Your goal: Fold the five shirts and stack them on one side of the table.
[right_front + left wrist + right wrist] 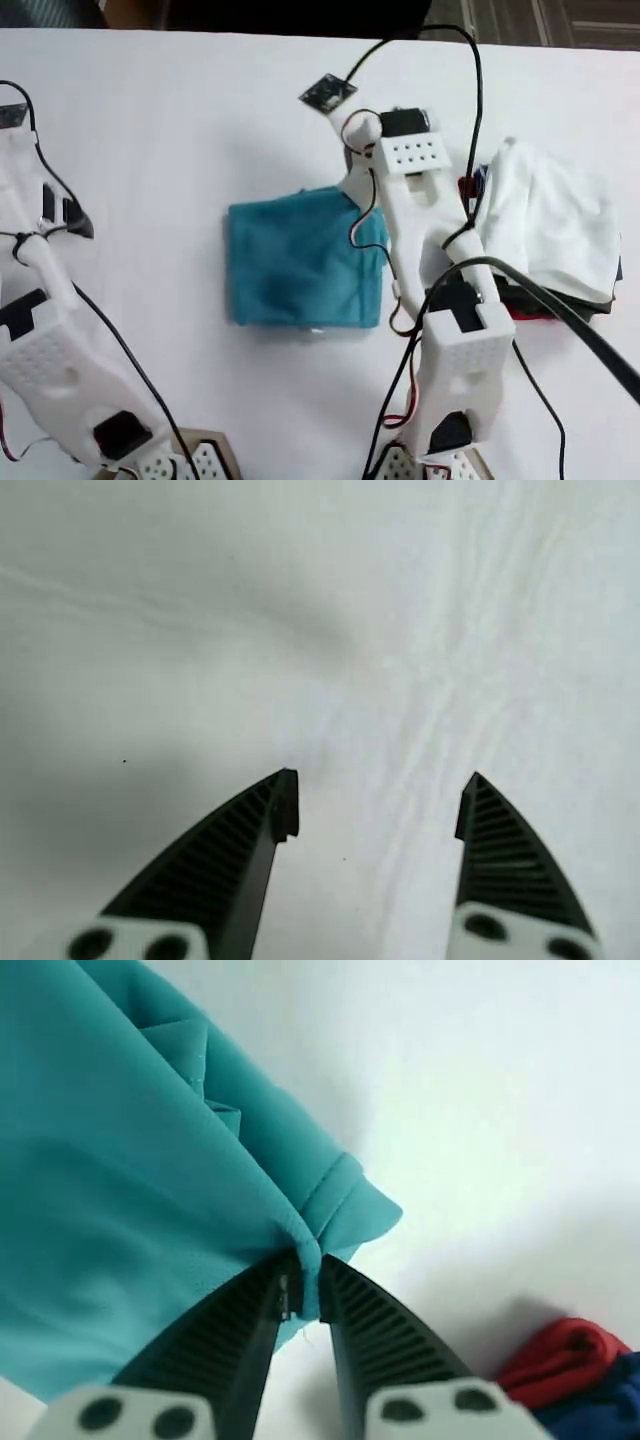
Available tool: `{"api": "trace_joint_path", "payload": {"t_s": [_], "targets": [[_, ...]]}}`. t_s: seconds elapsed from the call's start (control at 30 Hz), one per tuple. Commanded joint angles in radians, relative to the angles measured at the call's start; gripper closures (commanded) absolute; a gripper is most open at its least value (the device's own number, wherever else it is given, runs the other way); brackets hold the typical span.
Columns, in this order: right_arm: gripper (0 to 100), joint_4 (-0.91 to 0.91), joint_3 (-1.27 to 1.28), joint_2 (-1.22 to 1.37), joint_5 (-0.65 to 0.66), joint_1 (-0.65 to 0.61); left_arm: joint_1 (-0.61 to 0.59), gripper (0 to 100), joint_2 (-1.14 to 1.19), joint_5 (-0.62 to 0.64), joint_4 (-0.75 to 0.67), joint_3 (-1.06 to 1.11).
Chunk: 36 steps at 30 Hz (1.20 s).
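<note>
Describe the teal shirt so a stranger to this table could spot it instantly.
On the white table, look near the middle, left of the pile topped by a white shirt. The teal shirt lies there alone, folded roughly square, its corner pinched by the right gripper. It is the only teal piece.

Matt teal cloth shirt [130, 1160], ribbed black plastic jaws, matt white table [300, 600].

One teal shirt [300, 262], plain; one white shirt [548, 222], plain; one red shirt [560, 1352]; one dark blue shirt [606, 1402]; table [170, 130], white; right arm [455, 350], white.
</note>
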Motion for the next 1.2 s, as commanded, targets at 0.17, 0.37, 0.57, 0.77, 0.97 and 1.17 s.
{"api": "trace_joint_path", "payload": {"t_s": [0.17,0.37,0.57,0.77,0.97,1.17], "targets": [[97.1,-0.048,-0.052,0.041,0.037,-0.002,0.0,73,-0.061,-0.011,-0.003,-0.002],[78.6,-0.073,-0.078,0.045,0.034,-0.004,0.0,73,-0.063,-0.011,0.011,-0.002],[76.9,0.082,-0.207,-0.01,0.046,-0.15,0.0,73,-0.063,-0.009,0.012,-0.002],[76.9,0.113,-0.276,0.114,0.169,-0.231,0.0,73,-0.063,0.058,0.092,-0.002],[76.9,0.186,-0.436,0.303,0.318,-0.226,-0.006,73,-0.071,0.055,0.11,-0.001],[76.8,0.202,-0.655,0.503,0.399,-0.22,-0.006,73,-0.072,0.041,0.109,0.061]]}}
